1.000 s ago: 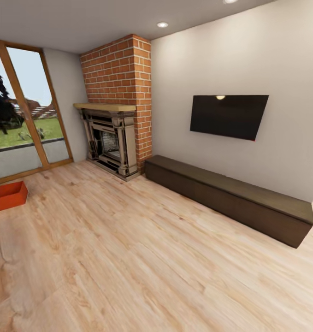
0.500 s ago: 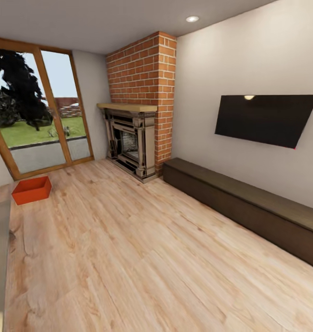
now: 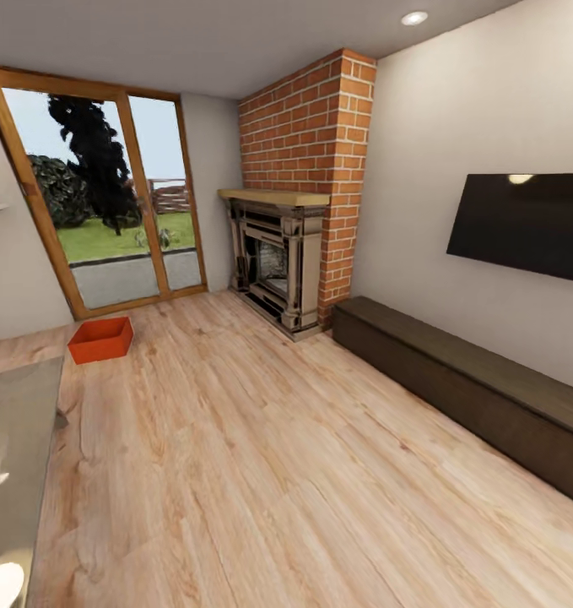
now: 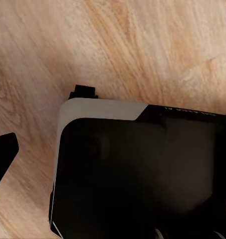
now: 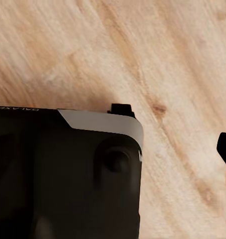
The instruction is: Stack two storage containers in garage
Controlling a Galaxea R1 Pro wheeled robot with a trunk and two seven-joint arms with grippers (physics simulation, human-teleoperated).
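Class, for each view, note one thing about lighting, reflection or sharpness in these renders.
Head view: daylight through the glass doors; a ceiling spotlight reflects as a bright spot on the dark TV screen. Left and right wrist views: wood floor grain looks soft and blurred, and the robot's dark body shows little detail.

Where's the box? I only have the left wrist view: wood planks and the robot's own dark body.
Observer: One orange-red box sits on the wood floor ahead and to the left, just in front of the glass door.
Operator: Is it upright?
Observer: Yes, it rests flat with the open top facing up.
Operator: What's on the right side?
Observer: A long dark low cabinet runs along the right wall, starting beside the brick fireplace.
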